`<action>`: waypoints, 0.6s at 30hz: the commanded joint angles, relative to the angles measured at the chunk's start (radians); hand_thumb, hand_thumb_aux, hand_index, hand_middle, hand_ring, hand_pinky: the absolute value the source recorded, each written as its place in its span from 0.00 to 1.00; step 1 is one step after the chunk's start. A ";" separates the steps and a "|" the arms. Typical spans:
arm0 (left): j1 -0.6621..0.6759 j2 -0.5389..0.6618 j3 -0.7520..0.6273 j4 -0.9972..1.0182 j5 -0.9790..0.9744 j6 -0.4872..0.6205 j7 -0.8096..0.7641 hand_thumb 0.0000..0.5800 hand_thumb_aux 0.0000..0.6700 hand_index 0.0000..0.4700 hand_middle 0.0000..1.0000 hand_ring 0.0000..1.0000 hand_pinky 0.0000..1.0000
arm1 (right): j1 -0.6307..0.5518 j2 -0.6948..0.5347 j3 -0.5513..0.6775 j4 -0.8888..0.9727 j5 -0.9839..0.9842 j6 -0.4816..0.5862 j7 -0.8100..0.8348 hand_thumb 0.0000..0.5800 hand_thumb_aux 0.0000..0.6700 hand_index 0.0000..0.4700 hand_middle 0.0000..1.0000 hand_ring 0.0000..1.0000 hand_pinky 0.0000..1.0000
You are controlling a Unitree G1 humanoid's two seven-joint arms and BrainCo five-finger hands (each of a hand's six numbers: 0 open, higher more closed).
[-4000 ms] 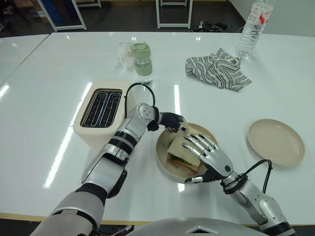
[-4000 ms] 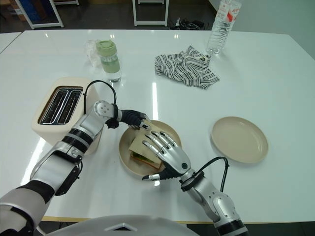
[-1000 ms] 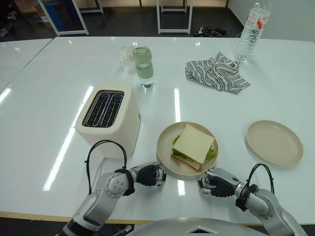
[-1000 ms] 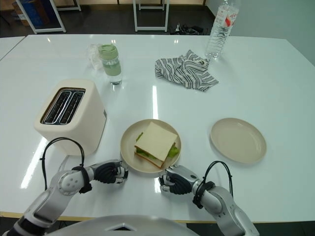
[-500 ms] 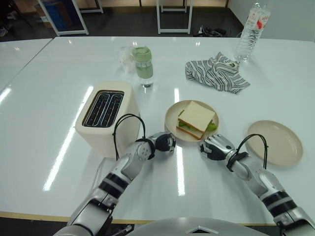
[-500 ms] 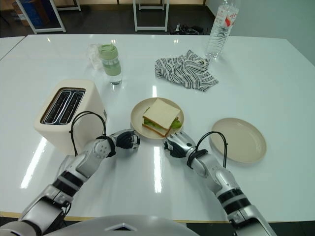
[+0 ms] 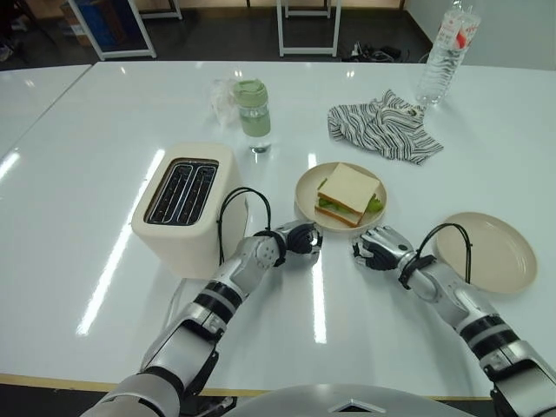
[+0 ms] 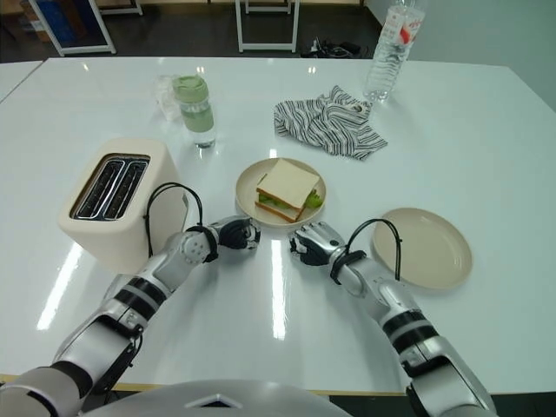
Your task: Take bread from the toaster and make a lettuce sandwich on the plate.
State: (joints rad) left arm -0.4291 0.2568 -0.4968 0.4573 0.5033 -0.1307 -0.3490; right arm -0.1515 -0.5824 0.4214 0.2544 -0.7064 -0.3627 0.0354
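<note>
Our left hand (image 7: 300, 237) sat balled into a fist on the table (image 7: 87, 174), gripping nothing, just off the near-left rim of the plate (image 7: 305, 196). Our right hand (image 7: 375, 248) mirrored it on the other side: fingers folded in, nothing in them, down by the plate's near-right edge. Whether either fist actually touched the rim, we could not tell. They were just beside it, with a bare strip of table between the two.

And on the plate lay the sandwich (image 7: 349, 191). We saw a pale square slice on top, sitting a bit turned. Lettuce (image 7: 374, 206) poked out green at the right edge and the left corner, with a second slice's edge under it. The toaster (image 7: 185, 204) stood to the left of the plate, near it but apart, slots facing up.

Off to the right, a second plate (image 7: 485, 251) lay beside our right forearm. Farther back we had a green-lidded cup (image 7: 253, 109) behind the toaster and a striped cloth (image 7: 382, 127) crumpled behind the sandwich. A bottle (image 7: 442, 48) stood upright at the far right, just beside the cloth's far corner.
</note>
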 commanded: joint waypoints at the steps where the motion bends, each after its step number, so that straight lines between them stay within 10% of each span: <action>1: 0.152 0.012 0.116 -0.316 -0.253 -0.177 -0.032 0.00 0.00 0.00 0.00 0.00 0.00 | 0.200 -0.096 -0.193 -0.345 0.394 -0.044 0.161 0.77 0.52 0.52 0.00 0.00 0.00; 3: 0.199 -0.031 0.207 -0.421 -0.378 -0.217 0.018 0.00 0.00 0.00 0.00 0.00 0.00 | 0.258 -0.107 -0.281 -0.437 0.479 -0.044 0.171 0.52 0.31 0.31 0.00 0.00 0.00; 4: 0.213 -0.045 0.234 -0.437 -0.411 -0.227 0.034 0.00 0.00 0.00 0.00 0.00 0.00 | 0.272 -0.091 -0.311 -0.460 0.503 -0.037 0.163 0.15 0.08 0.08 0.00 0.00 0.00; 5: 0.221 -0.056 0.253 -0.437 -0.433 -0.236 0.046 0.00 0.00 0.00 0.00 0.00 0.00 | 0.278 -0.069 -0.333 -0.471 0.525 -0.027 0.151 0.00 0.00 0.00 0.00 0.00 0.00; 18: 0.184 -0.259 0.447 -0.167 -0.377 -0.224 0.485 0.00 0.00 0.00 0.00 0.00 0.00 | 0.180 0.370 -0.345 -0.254 0.547 0.153 -0.084 0.00 0.00 0.00 0.00 0.00 0.00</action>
State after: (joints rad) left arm -0.2277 0.0068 -0.0683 0.2577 0.1282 -0.3602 0.1131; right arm 0.0585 -0.2670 0.0880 -0.0368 -0.1599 -0.2418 -0.0036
